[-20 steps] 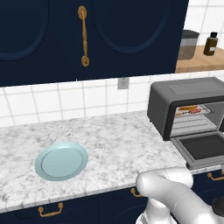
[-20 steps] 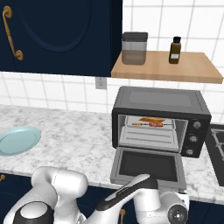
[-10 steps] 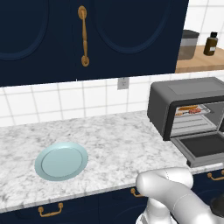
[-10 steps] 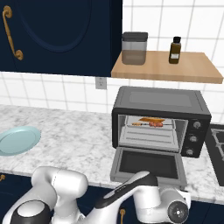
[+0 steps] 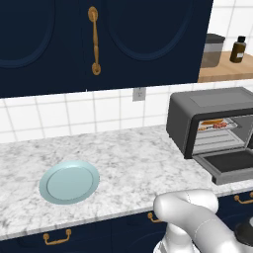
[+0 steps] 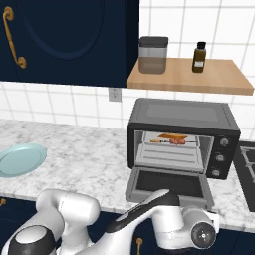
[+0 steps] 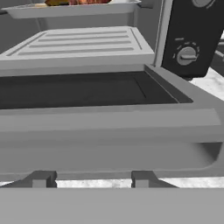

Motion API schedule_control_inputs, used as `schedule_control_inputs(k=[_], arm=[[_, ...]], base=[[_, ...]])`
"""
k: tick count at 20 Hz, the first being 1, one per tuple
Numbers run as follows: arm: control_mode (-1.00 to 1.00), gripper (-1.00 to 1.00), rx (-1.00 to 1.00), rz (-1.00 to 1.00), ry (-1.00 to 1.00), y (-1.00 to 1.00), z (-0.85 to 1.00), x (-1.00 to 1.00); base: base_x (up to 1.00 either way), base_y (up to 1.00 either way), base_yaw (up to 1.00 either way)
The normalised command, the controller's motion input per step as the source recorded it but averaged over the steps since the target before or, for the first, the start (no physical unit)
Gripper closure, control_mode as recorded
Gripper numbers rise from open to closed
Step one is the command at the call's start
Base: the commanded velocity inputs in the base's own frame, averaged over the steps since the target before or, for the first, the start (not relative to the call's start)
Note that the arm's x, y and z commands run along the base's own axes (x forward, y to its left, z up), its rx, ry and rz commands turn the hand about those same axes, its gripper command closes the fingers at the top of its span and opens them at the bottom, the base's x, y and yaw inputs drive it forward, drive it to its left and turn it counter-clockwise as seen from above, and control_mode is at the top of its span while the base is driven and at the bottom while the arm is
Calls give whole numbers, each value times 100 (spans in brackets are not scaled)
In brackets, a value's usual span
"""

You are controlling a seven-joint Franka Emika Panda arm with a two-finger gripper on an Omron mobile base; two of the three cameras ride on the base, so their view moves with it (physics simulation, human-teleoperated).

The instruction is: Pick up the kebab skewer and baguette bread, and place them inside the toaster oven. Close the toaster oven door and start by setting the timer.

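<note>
While the toaster oven door [image 6: 169, 184] hangs dropped flat in front of the one toaster oven [image 6: 182, 137], we count a single kebab skewer [image 6: 172, 141] and a single baguette bread [image 6: 173, 135] lying side by side on the upper rack inside. One light blue plate [image 5: 69, 181] sits bare on the marble table [image 5: 123, 163], well apart from the oven. On the wooden shelf [image 6: 189, 75] above stand one grey canister [image 6: 153, 55] and one dark bottle [image 6: 199, 57].

Our arm folds low before the table edge, its white elbow bulging at the bottom of both base views, the wrist reaching beneath the lowered door. In the hand view our claw [image 7: 94, 179] faces the door's front edge and bar handle [image 7: 109, 127], its two finger tips [image 7: 41, 179] set apart just under that bar. We cannot tell whether they touch it, nor whether the claw is released or clenched.

The oven is dark grey and boxy, with round knobs [image 7: 187, 54] down its right panel. The skewer shows red-brown chunks; the bread looks golden-orange.
</note>
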Motion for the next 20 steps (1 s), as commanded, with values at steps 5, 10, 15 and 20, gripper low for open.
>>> schedule_control_inputs(k=[5,10,15,20], arm=[[-100,-100,0,0,-2,1,48,40],[-100,-100,0,0,0,0,46,55],[-100,-100,0,0,0,2,40,62],[-100,-100,0,0,0,0,36,66]], base=[[0,0,0],[0,0,0],[0,0,0],[0,0,0]])
